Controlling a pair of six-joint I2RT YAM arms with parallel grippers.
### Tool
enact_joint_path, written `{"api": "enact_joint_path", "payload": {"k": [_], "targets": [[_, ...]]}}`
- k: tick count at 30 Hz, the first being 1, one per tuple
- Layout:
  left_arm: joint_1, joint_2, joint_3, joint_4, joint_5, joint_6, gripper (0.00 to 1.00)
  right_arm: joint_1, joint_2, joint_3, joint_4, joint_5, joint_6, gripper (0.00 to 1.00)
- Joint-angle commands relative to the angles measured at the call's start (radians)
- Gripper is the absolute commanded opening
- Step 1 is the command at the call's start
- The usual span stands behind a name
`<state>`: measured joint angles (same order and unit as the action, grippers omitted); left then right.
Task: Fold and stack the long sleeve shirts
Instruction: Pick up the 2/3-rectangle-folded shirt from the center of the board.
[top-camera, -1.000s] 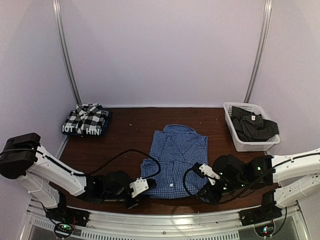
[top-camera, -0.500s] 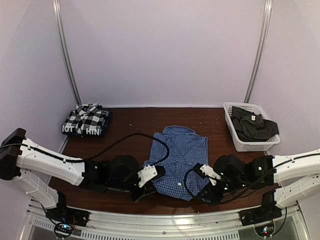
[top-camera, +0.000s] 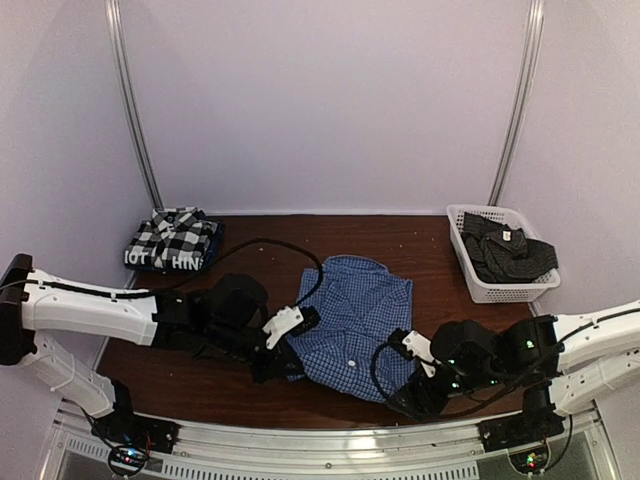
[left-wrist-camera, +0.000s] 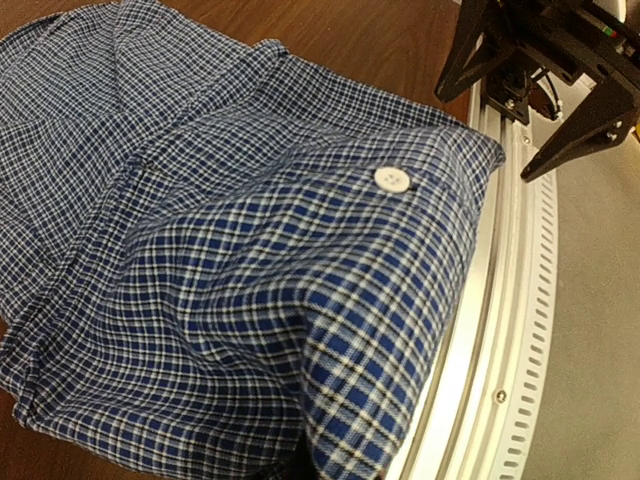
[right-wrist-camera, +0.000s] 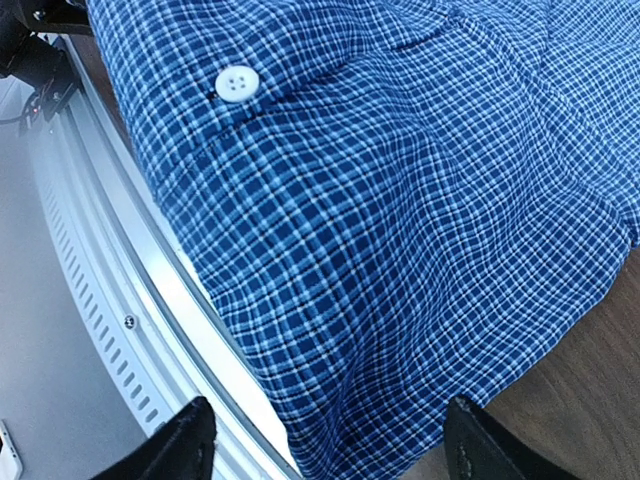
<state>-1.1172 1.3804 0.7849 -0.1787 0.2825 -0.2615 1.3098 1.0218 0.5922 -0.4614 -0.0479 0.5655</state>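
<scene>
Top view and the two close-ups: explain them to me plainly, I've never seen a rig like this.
Two robot arms stand at the near edge of a table. The wide picture looks down from above; each close-up comes from a wrist camera. A blue checked shirt lies mid-table: the left hand is shut on its near edge, the right hand stands open at its hem. Back left, a plaid shirt lies folded on a navy one; a white basket holds a dark shirt.
</scene>
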Motion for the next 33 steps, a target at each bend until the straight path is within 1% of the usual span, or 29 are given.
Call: {"api": "enact_joint_path", "payload": {"k": [1,4,9,11,14,16,17,19,20,27,28,30,33], "targets": [[0.021,0.016,0.064,-0.038,0.098,-0.022,0.0,0.067,0.044,0.059,-0.025,0.124,0.02,0.82],[0.027,0.04,0.09,-0.052,0.119,-0.021,0.0,0.114,0.097,0.092,-0.061,0.194,0.031,0.84],[0.037,0.059,0.102,-0.057,0.163,-0.017,0.0,0.147,0.194,0.123,-0.117,0.274,0.038,0.84],[0.039,0.053,0.1,-0.055,0.179,-0.014,0.0,0.15,0.227,0.124,-0.135,0.3,0.039,0.81],[0.045,0.038,0.091,-0.05,0.195,-0.012,0.0,0.151,0.265,0.114,-0.136,0.317,0.032,0.73],[0.051,0.026,0.077,-0.039,0.209,-0.018,0.0,0.153,0.284,0.115,-0.133,0.325,0.027,0.7],[0.051,0.024,0.072,-0.038,0.214,-0.019,0.0,0.154,0.291,0.118,-0.134,0.329,0.025,0.67],[0.052,0.015,0.061,-0.04,0.215,-0.022,0.0,0.158,0.304,0.122,-0.133,0.322,0.016,0.57],[0.053,0.01,0.05,-0.042,0.213,-0.025,0.0,0.164,0.307,0.125,-0.133,0.315,0.015,0.5],[0.047,-0.047,-0.022,-0.063,0.203,-0.087,0.0,0.264,0.321,0.161,-0.158,0.264,0.059,0.09],[0.041,-0.065,-0.035,-0.068,0.195,-0.104,0.0,0.276,0.32,0.167,-0.166,0.256,0.071,0.05],[0.014,-0.103,-0.057,-0.091,0.167,-0.143,0.0,0.324,0.316,0.179,-0.173,0.219,0.088,0.01],[-0.056,-0.162,-0.078,-0.122,0.129,-0.198,0.0,0.384,0.308,0.197,-0.159,0.145,0.103,0.01]]}}
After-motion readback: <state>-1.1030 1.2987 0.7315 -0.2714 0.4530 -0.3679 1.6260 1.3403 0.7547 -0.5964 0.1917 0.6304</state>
